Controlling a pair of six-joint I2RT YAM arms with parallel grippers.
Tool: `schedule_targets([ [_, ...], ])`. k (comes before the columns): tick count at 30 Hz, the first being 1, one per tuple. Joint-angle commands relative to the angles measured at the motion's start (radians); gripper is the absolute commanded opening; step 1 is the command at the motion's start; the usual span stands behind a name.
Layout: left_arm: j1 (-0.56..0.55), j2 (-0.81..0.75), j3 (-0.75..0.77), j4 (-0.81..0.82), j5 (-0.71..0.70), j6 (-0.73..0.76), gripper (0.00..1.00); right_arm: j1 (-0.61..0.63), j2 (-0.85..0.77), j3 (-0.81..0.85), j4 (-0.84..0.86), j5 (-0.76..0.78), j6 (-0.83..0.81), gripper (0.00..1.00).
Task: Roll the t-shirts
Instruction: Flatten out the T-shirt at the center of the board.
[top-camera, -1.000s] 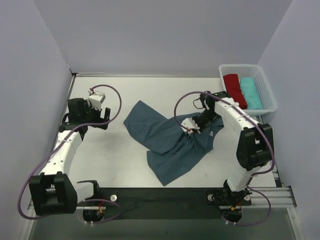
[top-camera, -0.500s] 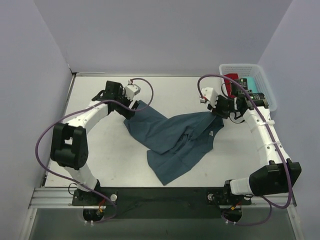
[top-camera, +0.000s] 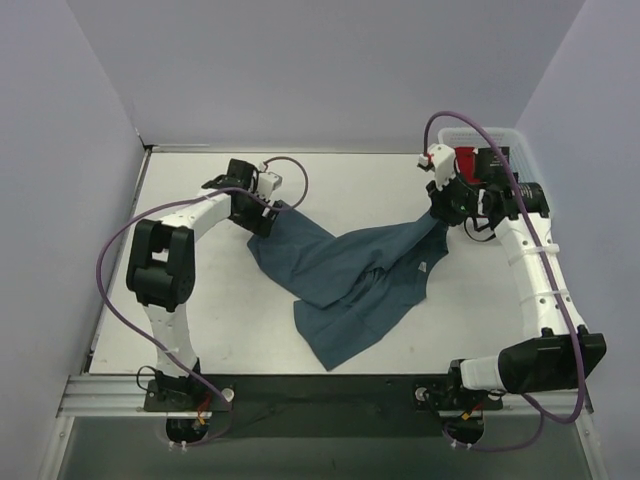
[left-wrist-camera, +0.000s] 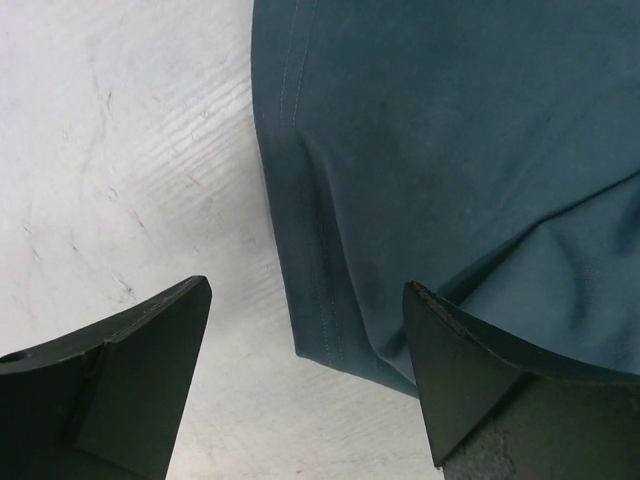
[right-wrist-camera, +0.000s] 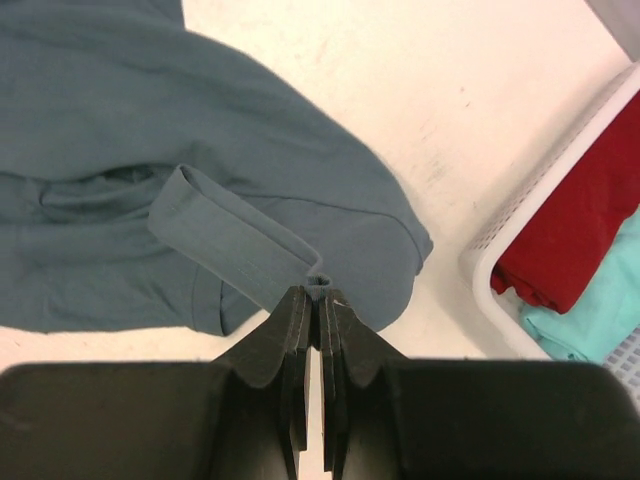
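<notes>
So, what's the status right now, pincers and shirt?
Left pincer open, straddling t-shirt hem. Right pincer shut on a sleeve fold. Shirt crumpled, not rolled. Nothing in the way.

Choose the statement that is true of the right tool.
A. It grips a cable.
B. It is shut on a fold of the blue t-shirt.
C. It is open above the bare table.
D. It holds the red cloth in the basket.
B: in the right wrist view the right tool is closed, and a folded strip of the blue t-shirt is pinched at its tips.
</notes>
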Motion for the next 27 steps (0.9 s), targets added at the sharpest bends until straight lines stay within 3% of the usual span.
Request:
schedule_targets([
  [1,0.002,-0.041,-0.043,-0.024,-0.056,-0.025,0.87,-0.001,0.027,0.08,0.018,-0.016,0.106,0.0],
  [4,0.001,-0.045,-0.069,-0.047,-0.039,-0.025,0.84,0.001,0.044,0.099,0.019,-0.029,0.123,0.0],
  [7,0.001,-0.024,-0.09,-0.067,0.008,-0.034,0.73,0.01,0.051,0.11,0.019,-0.039,0.138,0.0],
  [10,0.002,-0.025,-0.084,-0.089,0.039,-0.04,0.37,0.021,0.047,0.114,0.019,-0.043,0.138,0.0],
  [11,0.002,-0.033,-0.081,-0.1,0.045,-0.04,0.17,0.027,0.042,0.114,0.019,-0.043,0.137,0.0],
  [12,0.007,-0.047,-0.081,-0.109,0.065,-0.039,0.05,0.029,0.03,0.113,0.018,-0.045,0.135,0.0],
  [13,0.011,-0.094,-0.084,-0.129,0.072,-0.034,0.0,0.03,0.022,0.113,0.018,-0.046,0.135,0.0],
  [15,0.021,-0.166,-0.116,-0.159,0.118,-0.033,0.0,0.033,-0.017,0.098,0.018,-0.049,0.132,0.0],
  [21,0.027,-0.6,-0.185,-0.303,0.287,0.056,0.0,0.033,-0.223,0.044,0.073,-0.004,0.163,0.0],
  [23,0.039,-0.72,-0.167,-0.301,0.275,0.055,0.0,0.029,-0.298,0.002,0.177,0.067,0.199,0.0],
  [27,0.057,-0.777,-0.101,-0.146,0.189,0.007,0.0,0.022,-0.341,-0.059,0.407,0.21,0.314,0.0],
])
